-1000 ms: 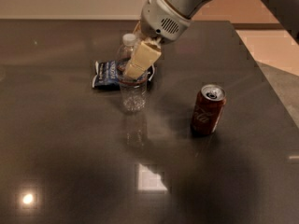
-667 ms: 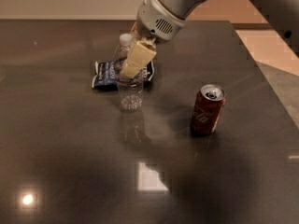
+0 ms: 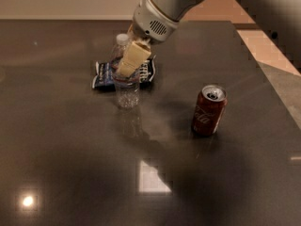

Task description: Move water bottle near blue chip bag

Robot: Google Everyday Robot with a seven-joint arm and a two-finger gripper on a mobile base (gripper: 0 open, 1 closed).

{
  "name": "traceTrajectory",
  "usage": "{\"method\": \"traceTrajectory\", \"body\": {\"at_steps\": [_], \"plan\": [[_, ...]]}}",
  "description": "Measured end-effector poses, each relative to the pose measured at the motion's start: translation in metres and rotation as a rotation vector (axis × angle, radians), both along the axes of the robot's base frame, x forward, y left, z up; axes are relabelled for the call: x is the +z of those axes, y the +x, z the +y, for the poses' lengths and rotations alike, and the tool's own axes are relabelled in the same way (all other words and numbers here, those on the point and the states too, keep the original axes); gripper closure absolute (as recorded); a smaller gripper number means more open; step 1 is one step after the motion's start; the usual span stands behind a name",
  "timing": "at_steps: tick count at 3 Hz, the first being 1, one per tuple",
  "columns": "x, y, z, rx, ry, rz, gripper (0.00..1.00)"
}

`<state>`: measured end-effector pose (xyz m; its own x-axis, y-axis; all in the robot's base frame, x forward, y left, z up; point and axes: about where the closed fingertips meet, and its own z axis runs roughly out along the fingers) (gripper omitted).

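Observation:
The water bottle [image 3: 126, 89] is a small clear plastic bottle with a white cap, held upright just above the dark table. My gripper [image 3: 128, 60] comes down from the upper right and is shut on the water bottle around its upper body. The blue chip bag [image 3: 123, 73] lies flat right behind the bottle, with a gap between them; the bottle and a finger hide its middle.
A red soda can [image 3: 208, 109] stands upright to the right of the bottle. The dark glossy table [image 3: 70, 164] ends at its right edge [image 3: 277, 79], with the floor beyond. Light glares show on the near tabletop.
My gripper and the bottle have moved slightly left and away from me, closer to the chip bag. The soda can has not moved.

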<state>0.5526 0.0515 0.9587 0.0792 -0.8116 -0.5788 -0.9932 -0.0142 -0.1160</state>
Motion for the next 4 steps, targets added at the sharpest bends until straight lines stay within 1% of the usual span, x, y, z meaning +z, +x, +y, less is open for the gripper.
{"method": "traceTrajectory", "body": {"at_steps": [1, 2, 4], "plan": [[-0.005, 0.01, 0.0, -0.02, 0.003, 0.002, 1.0], [-0.01, 0.019, -0.003, -0.049, 0.001, 0.003, 0.82], [-0.019, 0.028, -0.008, -0.079, 0.0, 0.007, 0.35]]}}
